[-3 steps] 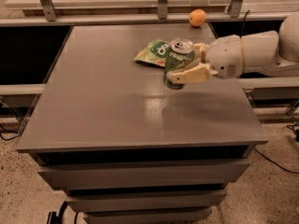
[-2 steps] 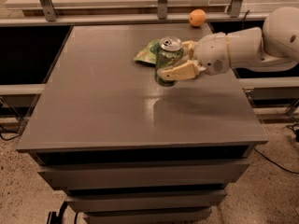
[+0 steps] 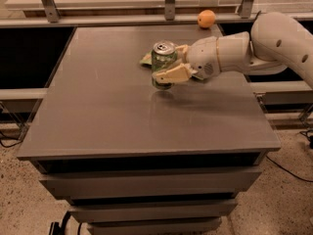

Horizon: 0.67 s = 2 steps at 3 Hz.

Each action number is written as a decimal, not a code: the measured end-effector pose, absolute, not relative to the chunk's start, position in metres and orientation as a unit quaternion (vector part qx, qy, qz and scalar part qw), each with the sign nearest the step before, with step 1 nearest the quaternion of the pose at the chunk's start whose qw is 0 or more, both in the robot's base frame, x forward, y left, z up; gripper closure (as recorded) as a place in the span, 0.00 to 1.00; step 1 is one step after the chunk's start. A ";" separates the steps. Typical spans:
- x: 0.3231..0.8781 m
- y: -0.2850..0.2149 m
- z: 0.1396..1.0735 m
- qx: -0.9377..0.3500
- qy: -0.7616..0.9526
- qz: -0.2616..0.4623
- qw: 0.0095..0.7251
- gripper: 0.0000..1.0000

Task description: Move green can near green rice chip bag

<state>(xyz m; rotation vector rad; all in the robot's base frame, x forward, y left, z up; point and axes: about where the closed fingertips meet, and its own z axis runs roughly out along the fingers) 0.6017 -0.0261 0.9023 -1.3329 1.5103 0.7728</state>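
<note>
The grey table [image 3: 122, 116] fills most of the view. The white arm [image 3: 274, 38] reaches in from the right over its far half. The gripper [image 3: 166, 62] is opening around the green can [image 3: 163, 58], one finger along its front and one behind. The can stands upright with its silver top showing; no writing on its side can be read. Just behind it, a sliver of the green rice chip bag [image 3: 145, 60] peeks out at the left. A small orange [image 3: 206, 18] sits at the table's far edge.
</note>
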 end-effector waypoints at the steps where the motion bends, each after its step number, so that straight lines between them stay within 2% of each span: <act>1: 0.618 -0.020 0.890 -0.537 0.628 0.304 0.473 0.12; 2: 0.630 -0.025 0.882 -0.524 0.641 0.295 0.477 0.00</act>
